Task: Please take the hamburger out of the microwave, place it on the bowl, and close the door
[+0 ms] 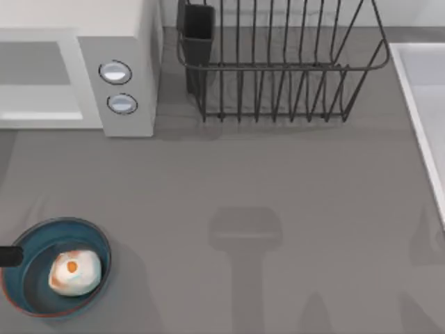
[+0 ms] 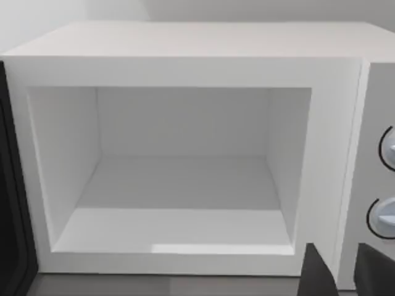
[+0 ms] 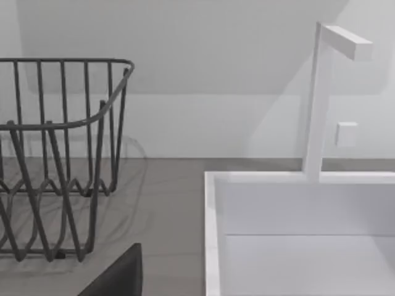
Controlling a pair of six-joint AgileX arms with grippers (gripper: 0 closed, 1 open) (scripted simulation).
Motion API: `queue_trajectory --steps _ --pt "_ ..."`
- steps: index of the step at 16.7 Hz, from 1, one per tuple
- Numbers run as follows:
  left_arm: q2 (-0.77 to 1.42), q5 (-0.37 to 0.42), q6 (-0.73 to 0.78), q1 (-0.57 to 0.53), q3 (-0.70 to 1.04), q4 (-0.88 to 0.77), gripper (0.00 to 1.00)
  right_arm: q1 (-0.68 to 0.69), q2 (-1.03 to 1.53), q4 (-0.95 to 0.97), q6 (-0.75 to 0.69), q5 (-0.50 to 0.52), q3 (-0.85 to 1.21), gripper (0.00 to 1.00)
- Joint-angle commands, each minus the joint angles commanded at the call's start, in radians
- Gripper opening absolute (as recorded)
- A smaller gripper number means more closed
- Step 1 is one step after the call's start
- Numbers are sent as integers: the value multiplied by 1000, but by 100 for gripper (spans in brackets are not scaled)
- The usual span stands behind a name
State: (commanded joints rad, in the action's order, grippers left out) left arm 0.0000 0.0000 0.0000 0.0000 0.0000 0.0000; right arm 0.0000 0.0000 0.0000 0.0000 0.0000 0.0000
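The hamburger [image 1: 74,271], a cream lump with an orange spot, lies inside the blue-teal bowl [image 1: 28,285] at the table's front left. The microwave [image 1: 125,42] stands at the back left, its light cavity [image 2: 185,185] bare. Its door [image 2: 11,209] is swung open, a dark panel at the cavity's side. My left gripper [image 2: 345,277] faces the microwave's front, open, with nothing between its dark fingertips [image 2: 318,274]. A dark bit of the left arm [image 1: 8,256] pokes in over the bowl's left rim. One dark finger [image 3: 120,277] of my right gripper hangs near the sink.
A black wire dish rack [image 1: 278,62] with a dark cup holder [image 1: 198,31] stands at the back centre. A white sink [image 1: 424,104] with a faucet [image 3: 321,98] takes up the right side. Two round knobs [image 1: 115,72] sit on the microwave's panel.
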Motion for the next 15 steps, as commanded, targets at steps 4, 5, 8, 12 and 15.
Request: queue_trajectory --steps 4,5,8,12,15 --pt "0 0 0 0 0 0 0 0 0 0 0 0 0 100" --pt "0 0 0 0 0 0 0 0 0 0 0 0 0 100" --pt "0 0 0 0 0 0 0 0 0 0 0 0 0 100" --pt "-29 -42 -1 -42 11 -39 0 0 0 0 0 0 0 100" --pt "-86 -143 -2 -143 31 -117 0 0 0 0 0 0 0 100"
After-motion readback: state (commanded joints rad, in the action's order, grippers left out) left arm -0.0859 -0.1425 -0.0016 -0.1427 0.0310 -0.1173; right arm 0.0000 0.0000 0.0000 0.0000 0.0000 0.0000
